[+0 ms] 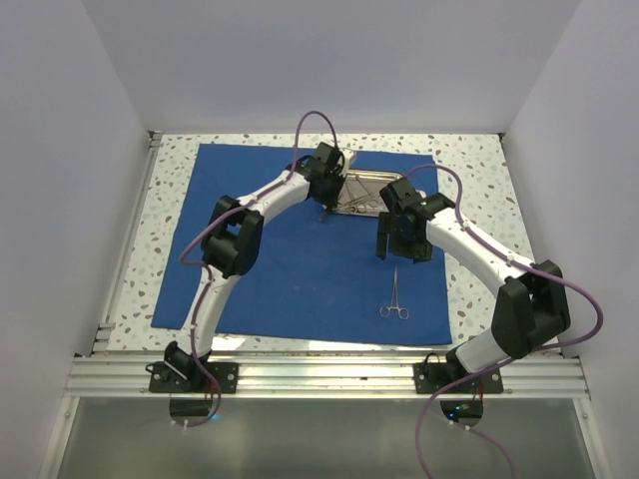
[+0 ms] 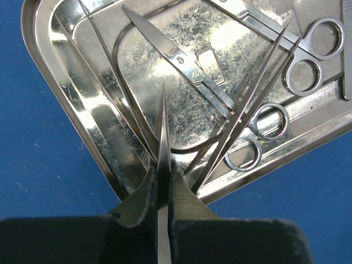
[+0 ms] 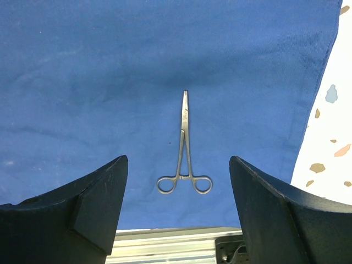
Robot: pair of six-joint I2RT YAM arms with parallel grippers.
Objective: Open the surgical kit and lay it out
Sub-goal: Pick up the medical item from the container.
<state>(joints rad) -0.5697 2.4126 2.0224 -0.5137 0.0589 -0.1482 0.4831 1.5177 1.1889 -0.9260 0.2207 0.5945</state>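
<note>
- We take this for a robotics lab: a purpose-built test bench, not a clinic or a home.
- Plain white panels (image 1: 60, 150) wall the bench in on three sides, like a small booth.
- An aluminium rail (image 1: 329, 374) runs along the near edge, with a left arm (image 1: 270, 200) and a right arm (image 1: 469, 244) bolted to it side by side.
- Purple cables (image 1: 317, 113) loop along both arms down to their bases.
- On the speckled tabletop (image 1: 170, 160) we see a staged set: a blue cloth (image 1: 300, 279), a steel tray (image 2: 82, 110), forceps (image 1: 394, 294) and tweezers (image 2: 163, 126).
</note>
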